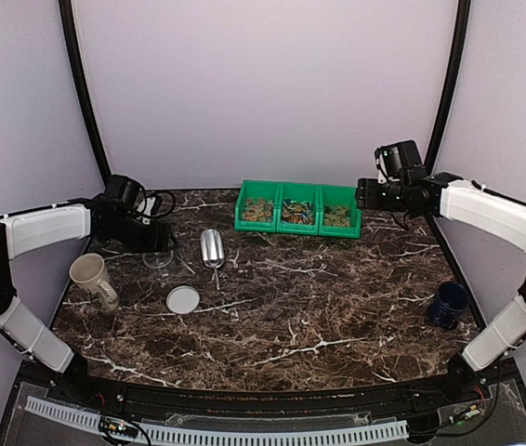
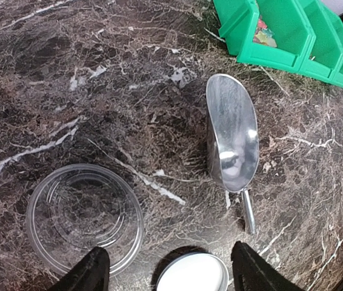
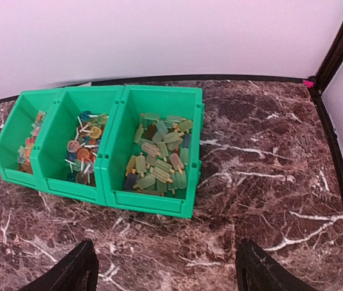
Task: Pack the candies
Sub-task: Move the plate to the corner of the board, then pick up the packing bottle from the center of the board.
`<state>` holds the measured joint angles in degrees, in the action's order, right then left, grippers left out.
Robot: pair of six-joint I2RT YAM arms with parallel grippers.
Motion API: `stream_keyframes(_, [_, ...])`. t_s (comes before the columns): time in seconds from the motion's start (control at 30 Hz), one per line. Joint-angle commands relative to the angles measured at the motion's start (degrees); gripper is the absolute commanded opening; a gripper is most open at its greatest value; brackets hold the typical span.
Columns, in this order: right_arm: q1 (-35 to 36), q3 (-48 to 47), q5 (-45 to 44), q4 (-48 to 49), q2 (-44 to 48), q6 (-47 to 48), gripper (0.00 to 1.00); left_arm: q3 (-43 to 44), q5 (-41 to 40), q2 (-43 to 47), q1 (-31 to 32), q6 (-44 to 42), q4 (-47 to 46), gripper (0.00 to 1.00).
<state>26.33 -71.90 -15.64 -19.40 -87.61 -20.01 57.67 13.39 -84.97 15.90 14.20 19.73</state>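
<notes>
Currently left gripper (image 2: 168, 267), right gripper (image 3: 165, 267) spread, empty; candies (image 3: 159, 154) heaped in green plastic bin (image 3: 153, 203); shiny metal scoop (image 2: 232, 133) nearby.

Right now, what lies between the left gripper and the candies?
A metal scoop, shown in the left wrist view between left gripper and candies.

candies (image 3: 158, 159) in bin (image 3: 153, 203) | scoop (image 1: 212, 249) before bin | lid (image 1: 183, 299) before scoop | mug (image 1: 91, 279) left of lid
</notes>
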Motion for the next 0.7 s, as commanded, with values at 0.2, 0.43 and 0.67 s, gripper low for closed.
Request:
stream_keyframes(0.2, [-1.15, 13.52, 1.34, 5.79, 8.5, 2.83, 0.77, 5.82, -6.21, -6.08, 3.33, -3.84, 7.82, 0.58])
stream_keyframes(0.43, [-1.1, 18.34, 3.2, 11.11, 10.47, 2.78, 0.76, 6.23, -8.2, -8.6, 3.52, -4.37, 8.65, 0.38])
stream_keyframes(0.67, [-1.1, 20.81, 4.04, 13.54, 10.18, 2.86, 0.75, 6.93, -9.07, -10.45, 3.59, -4.62, 8.97, 0.37])
